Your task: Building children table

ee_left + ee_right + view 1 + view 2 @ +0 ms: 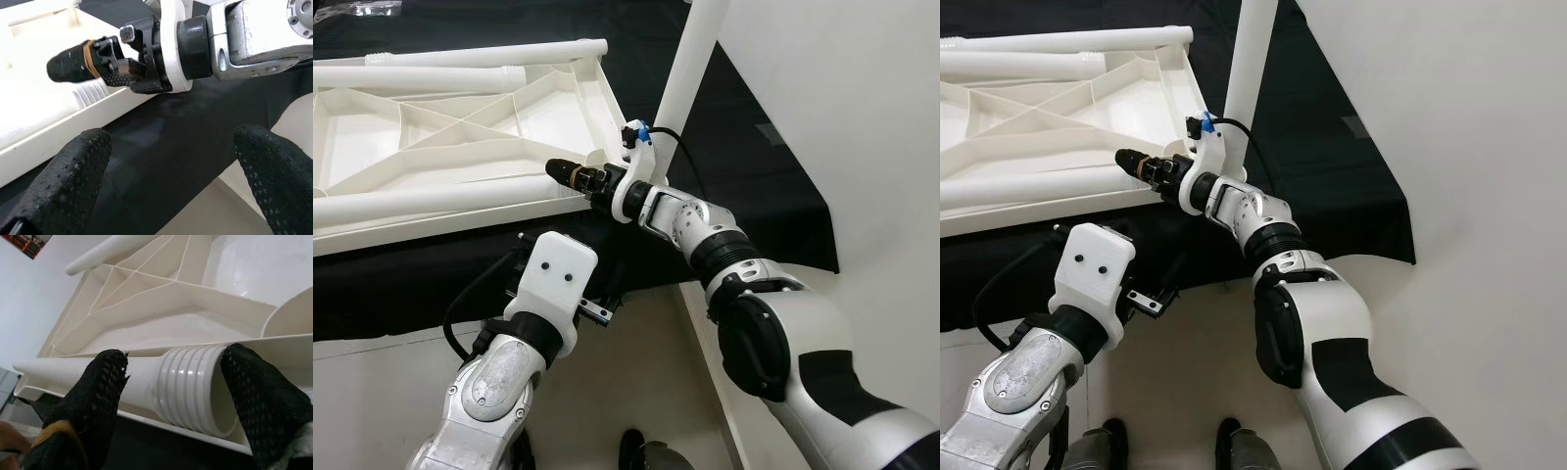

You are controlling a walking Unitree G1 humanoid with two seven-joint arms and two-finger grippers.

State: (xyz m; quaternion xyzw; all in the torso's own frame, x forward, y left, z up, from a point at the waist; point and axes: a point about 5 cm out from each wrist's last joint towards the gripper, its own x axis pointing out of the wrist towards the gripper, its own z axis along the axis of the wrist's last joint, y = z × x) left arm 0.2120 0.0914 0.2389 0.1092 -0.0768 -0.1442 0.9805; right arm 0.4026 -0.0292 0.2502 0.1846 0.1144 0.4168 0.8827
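Tabletop (460, 127) lies upside down on black cloth (744, 186), ribs up. One leg (690, 59) already stands upright at the near right corner (looks seated, can't confirm fully). Three loose legs lie on the tabletop: two at the far edge (489, 51), one (421, 201) along the near edge. So roughly one of four legs is in, three left, as far as I can judge.

My right gripper (173, 382) sits at the threaded end of the near leg (190, 391), fingers apart on either side of it, not clamped. Likely next step is closing on it and lifting it toward a socket.

My left gripper (171, 166) hovers below the table's edge over the cloth, fingers spread wide, holding nothing.

No brand, label or readable writing anywhere.
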